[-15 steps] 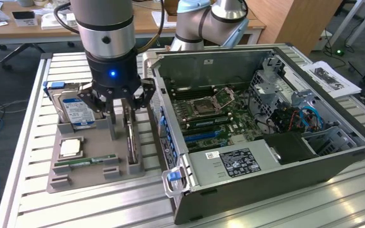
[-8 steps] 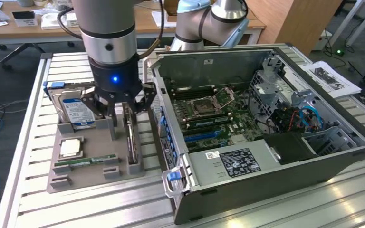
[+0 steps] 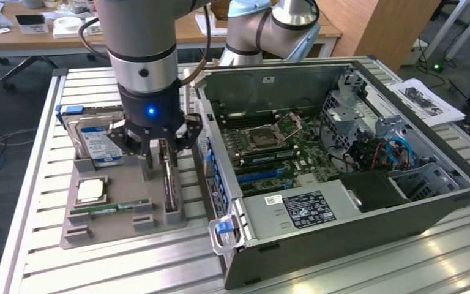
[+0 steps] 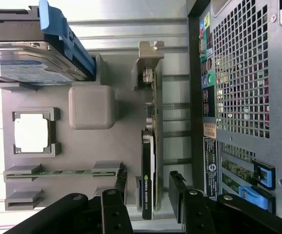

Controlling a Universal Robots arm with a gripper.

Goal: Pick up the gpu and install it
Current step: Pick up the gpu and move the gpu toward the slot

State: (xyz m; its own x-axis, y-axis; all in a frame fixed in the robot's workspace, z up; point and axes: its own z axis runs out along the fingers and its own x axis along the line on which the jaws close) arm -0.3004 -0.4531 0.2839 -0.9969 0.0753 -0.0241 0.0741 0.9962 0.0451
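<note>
The gpu [image 3: 169, 184] is a thin dark card with a silvery bracket at one end. It stands on its edge in a slot of the grey holder tray [image 3: 104, 229], beside the open computer case [image 3: 341, 171]. My gripper [image 3: 160, 150] hangs just above the card, open. In the wrist view the gpu [image 4: 148, 146] runs between my two fingers, and the gripper [image 4: 149, 187] straddles its lower end with a gap on each side. Nothing is held.
The tray also carries a hard drive with a blue-white label [image 3: 96, 144], a CPU [image 3: 90, 191] and a green RAM stick [image 3: 108, 209]. The case's rear wall [image 4: 243, 97] stands close beside the card. A grey block [image 4: 92, 107] rises from the tray.
</note>
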